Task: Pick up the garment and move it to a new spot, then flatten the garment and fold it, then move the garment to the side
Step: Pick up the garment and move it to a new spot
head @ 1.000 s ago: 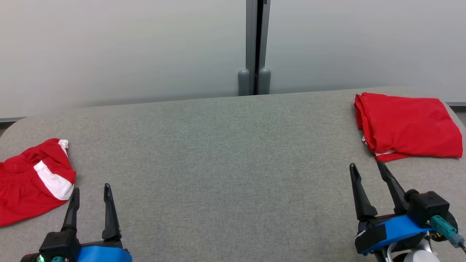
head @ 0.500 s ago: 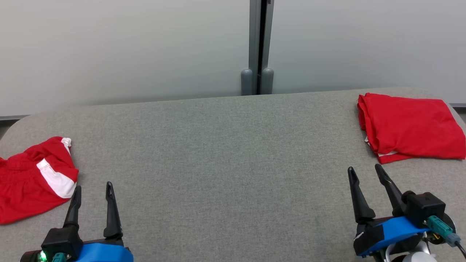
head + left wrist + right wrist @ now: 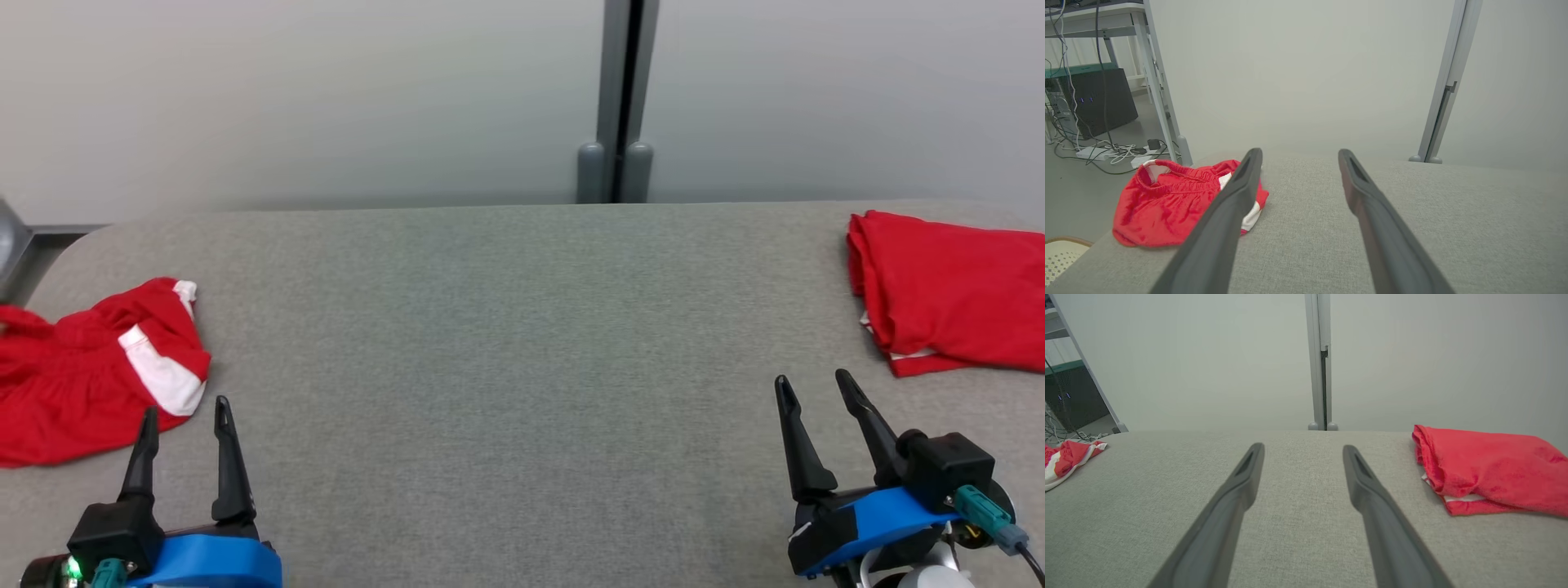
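Left gripper (image 3: pixel 184 406) and right gripper (image 3: pixel 811 377) are hovering, jaws apart, empty; a clumsy pull could drag the crumpled garment (image 3: pixel 73 384) off the counter (image 3: pixel 522 327).

The left gripper (image 3: pixel 184 408) and the right gripper (image 3: pixel 811 380) each carry two long, matt black fingers (image 3: pixel 1372 212) that taper to slim tips, with a narrow slot near each end. Each pair rises from a black block (image 3: pixel 947 465) above a bright blue band (image 3: pixel 882 513). A small green light (image 3: pixel 75 567) glows on the left wrist. A teal plug (image 3: pixel 984 506) with a dark cable (image 3: pixel 1035 559) sits on the right.
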Motion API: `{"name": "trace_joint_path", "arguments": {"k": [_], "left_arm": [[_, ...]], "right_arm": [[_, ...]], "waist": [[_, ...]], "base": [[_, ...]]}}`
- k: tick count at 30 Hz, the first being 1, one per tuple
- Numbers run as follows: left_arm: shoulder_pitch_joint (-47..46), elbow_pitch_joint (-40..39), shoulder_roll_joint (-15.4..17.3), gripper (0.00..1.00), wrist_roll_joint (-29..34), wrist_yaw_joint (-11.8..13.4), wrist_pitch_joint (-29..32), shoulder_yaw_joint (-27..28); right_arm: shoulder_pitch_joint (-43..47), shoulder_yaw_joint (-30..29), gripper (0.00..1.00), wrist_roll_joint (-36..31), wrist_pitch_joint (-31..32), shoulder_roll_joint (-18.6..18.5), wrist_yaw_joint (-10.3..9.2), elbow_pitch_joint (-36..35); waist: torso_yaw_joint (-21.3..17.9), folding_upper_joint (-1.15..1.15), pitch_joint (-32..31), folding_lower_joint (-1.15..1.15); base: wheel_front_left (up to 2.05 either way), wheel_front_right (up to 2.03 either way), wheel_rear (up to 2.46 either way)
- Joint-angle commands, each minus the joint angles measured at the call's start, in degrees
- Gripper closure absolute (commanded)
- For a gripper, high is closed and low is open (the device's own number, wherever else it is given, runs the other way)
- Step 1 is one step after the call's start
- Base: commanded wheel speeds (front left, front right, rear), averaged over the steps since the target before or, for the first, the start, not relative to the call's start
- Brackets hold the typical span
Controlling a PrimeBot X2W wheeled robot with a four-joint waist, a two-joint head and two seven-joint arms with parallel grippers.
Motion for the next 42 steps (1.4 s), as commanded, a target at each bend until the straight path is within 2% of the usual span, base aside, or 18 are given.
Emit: {"name": "trace_joint_path", "arguments": {"k": [1,15,24,33,38,42], "left_arm": [[-1.4,-0.1,0.5,0.0,-0.2,0.2,-0.3,0.0],[-1.7,0.8,1.9,0.0,-1.2,0.9,-0.7,1.0],[-0.7,-0.2,2.5,0.0,-1.9,1.8,-0.6,1.5],[-0.3,-1.0,2.9,0.0,-2.3,2.3,-0.3,1.5],[-2.3,-0.6,3.0,0.0,-3.2,2.0,-0.3,1.7],[-6.4,0.3,4.6,0.0,-3.7,1.3,-0.1,2.0]], "right_arm": [[-0.3,0.1,0.0,0.2,-0.3,0.1,0.03,-0.1],[-1.1,0.1,0.0,-0.1,-0.4,0.0,0.03,0.4],[-1.3,0.4,0.0,0.0,-0.2,0.0,0.03,1.0],[-1.8,1.1,0.0,0.3,-0.3,0.0,0.03,1.6],[-2.1,1.5,0.0,0.2,-0.2,0.0,0.03,1.6],[-2.6,1.3,0.0,-0.7,0.4,0.0,0.03,0.9]], "waist": [[1.3,0.0,0.9,0.0],[13.2,0.0,2.6,0.0],[18.6,0.0,2.7,0.0],[20.3,0.0,3.2,0.0],[19.1,0.0,3.8,0.0],[17.4,0.0,5.1,0.0]], "base": [[0.0,0.0,0.0],[0.0,0.0,0.0],[0.0,0.0,0.0],[0.0,0.0,0.0],[0.0,0.0,0.0],[0.0,0.0,0.0]]}}
